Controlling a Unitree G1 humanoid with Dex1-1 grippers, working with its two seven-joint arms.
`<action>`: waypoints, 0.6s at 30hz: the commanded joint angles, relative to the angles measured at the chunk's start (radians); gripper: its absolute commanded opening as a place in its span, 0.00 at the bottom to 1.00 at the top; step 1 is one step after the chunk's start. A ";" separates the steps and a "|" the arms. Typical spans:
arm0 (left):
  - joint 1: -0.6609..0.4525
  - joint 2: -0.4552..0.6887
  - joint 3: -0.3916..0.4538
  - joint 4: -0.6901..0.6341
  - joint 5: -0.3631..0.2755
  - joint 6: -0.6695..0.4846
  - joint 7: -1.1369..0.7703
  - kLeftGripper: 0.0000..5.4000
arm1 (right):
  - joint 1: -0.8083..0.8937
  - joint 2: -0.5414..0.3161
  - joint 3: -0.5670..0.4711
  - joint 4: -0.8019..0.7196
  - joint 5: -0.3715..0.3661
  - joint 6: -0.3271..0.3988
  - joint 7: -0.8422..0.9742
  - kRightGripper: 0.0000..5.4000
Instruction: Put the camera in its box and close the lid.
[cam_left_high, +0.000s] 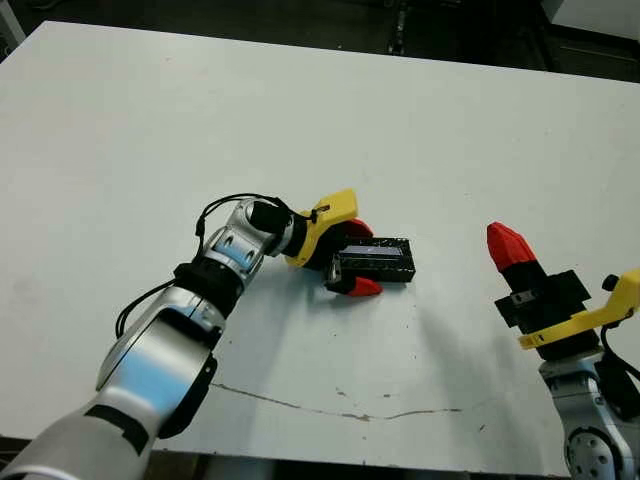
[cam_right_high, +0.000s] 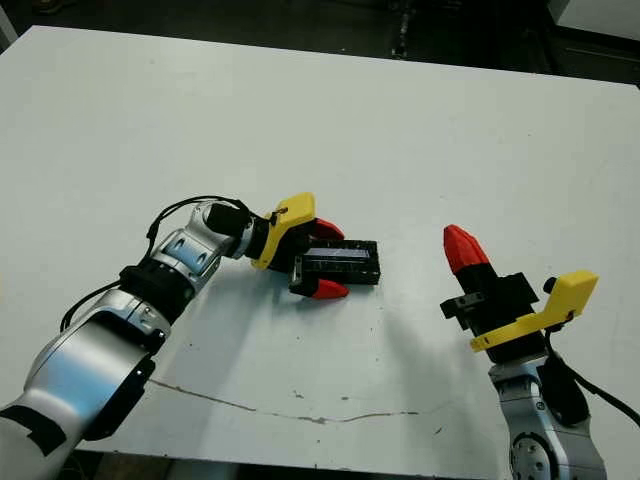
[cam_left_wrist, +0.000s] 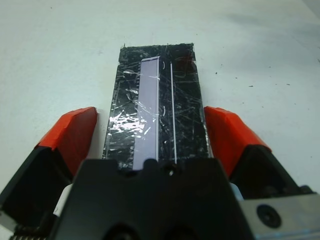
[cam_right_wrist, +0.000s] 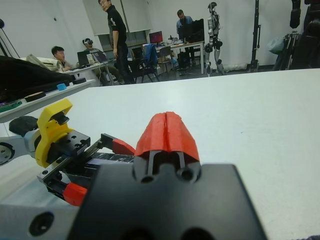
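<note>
Under the lid (cam_left_wrist: 155, 115), box hidden.

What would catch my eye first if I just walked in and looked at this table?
Near the middle of the white table, the left gripper has its red fingers either side of a glossy black lid with a pale stripe. Off to the right, the right gripper stands apart, its red tips pressed together, holding nothing.
</note>
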 joint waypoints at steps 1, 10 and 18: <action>0.087 -0.007 -0.009 -0.050 -0.017 0.041 -0.023 1.00 | 0.013 -0.011 -0.008 0.005 0.011 0.001 0.003 0.00; 0.222 0.227 0.092 -0.243 -0.089 0.105 -0.044 1.00 | 0.009 -0.016 0.001 0.007 0.014 0.007 0.006 0.00; 0.286 0.387 0.191 -0.264 -0.151 0.086 -0.051 1.00 | 0.008 -0.017 0.004 0.009 0.014 0.006 0.008 0.00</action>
